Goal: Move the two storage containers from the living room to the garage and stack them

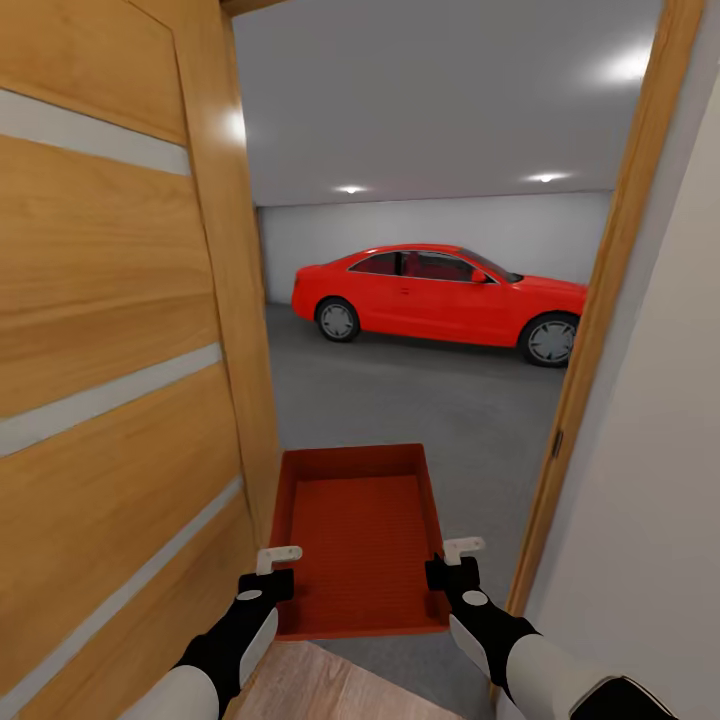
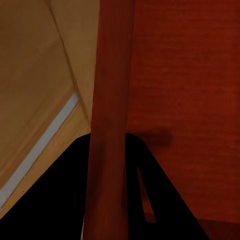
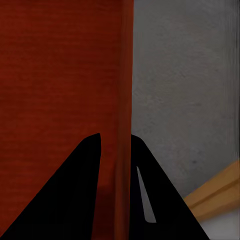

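Storage container (image 1: 358, 540) is hanging level in the doorway, over the grey garage floor (image 1: 430, 400). Left gripper (image 1: 277, 562) and right gripper (image 1: 456, 556) are each pinching a side wall. Wooden door (image 1: 110, 400) is standing open alongside; red car (image 1: 440, 292) is sitting beyond.

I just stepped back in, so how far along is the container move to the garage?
One storage container is mid-carry at the garage doorway, left claw and right claw each clamping a side wall. The grey floor near the red car holds no bin. Placing and stacking remain.
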{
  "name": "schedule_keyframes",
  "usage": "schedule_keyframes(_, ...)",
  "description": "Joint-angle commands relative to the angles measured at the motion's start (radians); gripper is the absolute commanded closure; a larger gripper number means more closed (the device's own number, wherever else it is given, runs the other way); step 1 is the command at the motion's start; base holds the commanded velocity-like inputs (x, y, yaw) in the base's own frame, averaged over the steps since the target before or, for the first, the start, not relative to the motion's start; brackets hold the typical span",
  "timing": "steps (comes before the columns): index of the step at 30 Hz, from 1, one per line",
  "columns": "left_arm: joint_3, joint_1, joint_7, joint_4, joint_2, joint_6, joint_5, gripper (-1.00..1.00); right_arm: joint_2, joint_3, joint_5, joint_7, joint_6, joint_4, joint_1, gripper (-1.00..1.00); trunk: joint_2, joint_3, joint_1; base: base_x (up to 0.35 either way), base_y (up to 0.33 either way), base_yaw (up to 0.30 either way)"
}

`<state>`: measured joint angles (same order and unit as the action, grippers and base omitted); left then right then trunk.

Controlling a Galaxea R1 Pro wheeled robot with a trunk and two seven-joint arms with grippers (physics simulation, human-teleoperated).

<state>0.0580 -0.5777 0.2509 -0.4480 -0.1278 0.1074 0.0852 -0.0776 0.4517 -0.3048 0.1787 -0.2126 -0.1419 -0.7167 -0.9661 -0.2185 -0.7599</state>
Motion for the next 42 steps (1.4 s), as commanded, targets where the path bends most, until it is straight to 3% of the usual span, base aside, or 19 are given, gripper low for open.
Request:
schedule_keyframes(1,-0.027,0.000,0.061,-0.006,0.025,-0.006,-0.015,1.00,-0.001,-0.042,-0.046,-0.002,0.001,0.000,-0.001,1.00,-0.001,-0.001,-0.001,0.248,0.248,-0.282)
schedule_keyframes(28,-0.028,-0.001,0.061,-0.008,0.025,-0.006,-0.015,1.00,-0.001,-0.042,-0.046,-0.002,0.001,0.000,-0.001,1.00,-0.001,-0.001,-0.001,0.248,0.245,-0.283)
schedule_keyframes(35,-0.029,-0.001,0.061,-0.008,0.025,-0.006,-0.015,1.00,-0.001,-0.042,-0.046,-0.002,0.001,0.000,-0.001,1.00,-0.001,-0.001,-0.001,0.076,0.061,-0.262)
schedule_keyframes(42,-0.029,-0.001,0.061,-0.008,0.025,-0.006,-0.015,1.00,-0.001,-0.042,-0.046,-0.002,0.001,0.000,-0.001,1.00,-0.001,-0.001,-0.001,0.049,0.002,-0.038)
